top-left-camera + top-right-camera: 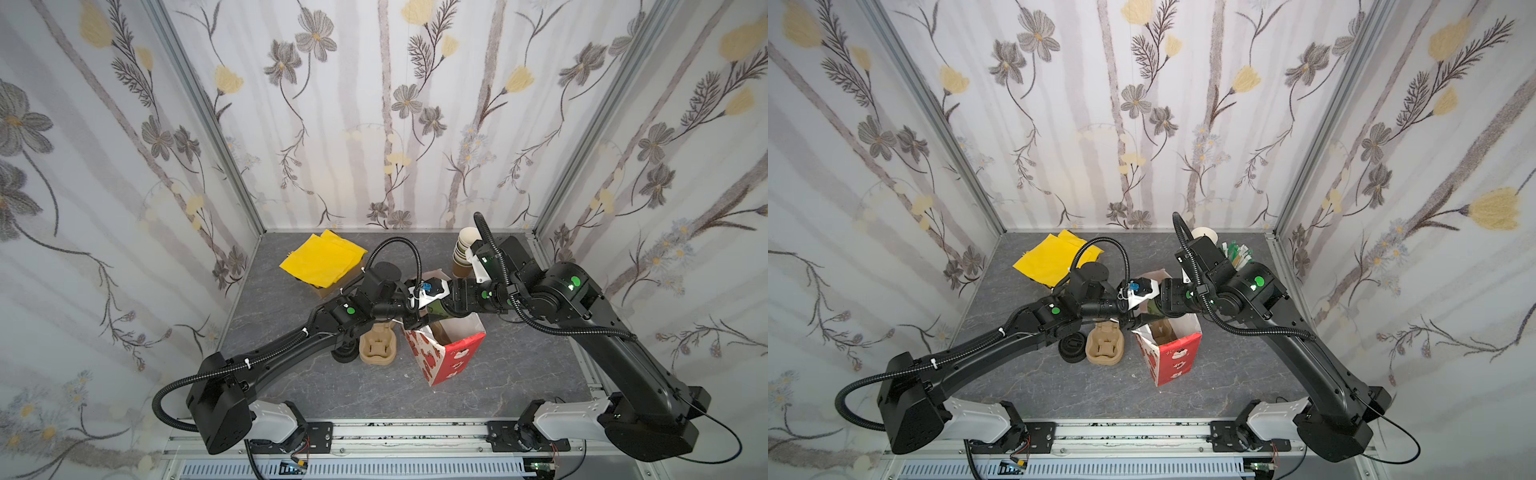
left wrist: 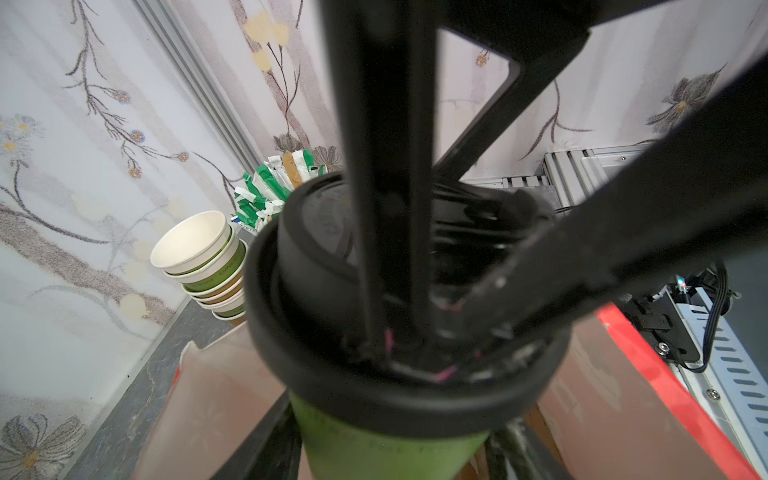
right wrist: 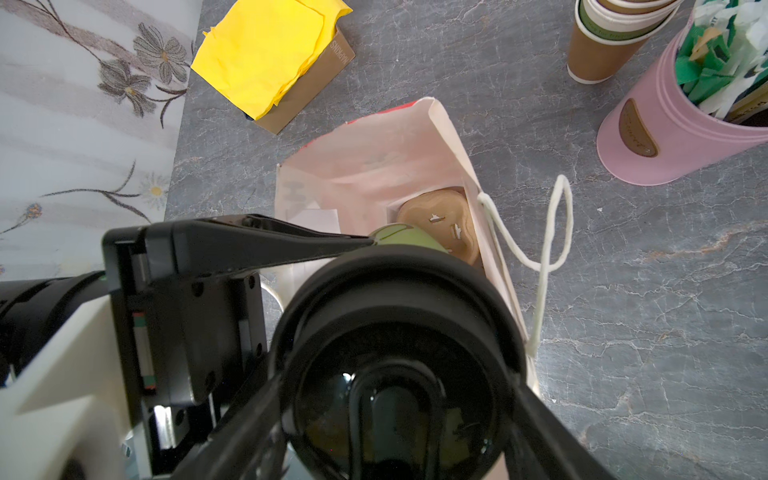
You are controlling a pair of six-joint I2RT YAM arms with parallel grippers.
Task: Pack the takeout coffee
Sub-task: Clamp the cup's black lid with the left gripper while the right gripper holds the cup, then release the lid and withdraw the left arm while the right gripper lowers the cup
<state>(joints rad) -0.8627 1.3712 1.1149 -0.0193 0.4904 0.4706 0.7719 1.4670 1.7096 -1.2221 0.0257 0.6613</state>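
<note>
The takeout coffee, a green paper cup with a black sip lid, hangs over the open red paper bag. My left gripper is shut on the cup's green side, one finger pressed against each side below the lid. From above, my right gripper flanks the lid, and its fingers touch the rim on both sides. A brown pulp carrier lies at the bottom of the bag, under the cup.
Left of the bag lie another pulp carrier and a pile of black lids. Yellow napkins sit in a box at the back left. A stack of lidless cups and a pink tub of packets stand at the back right.
</note>
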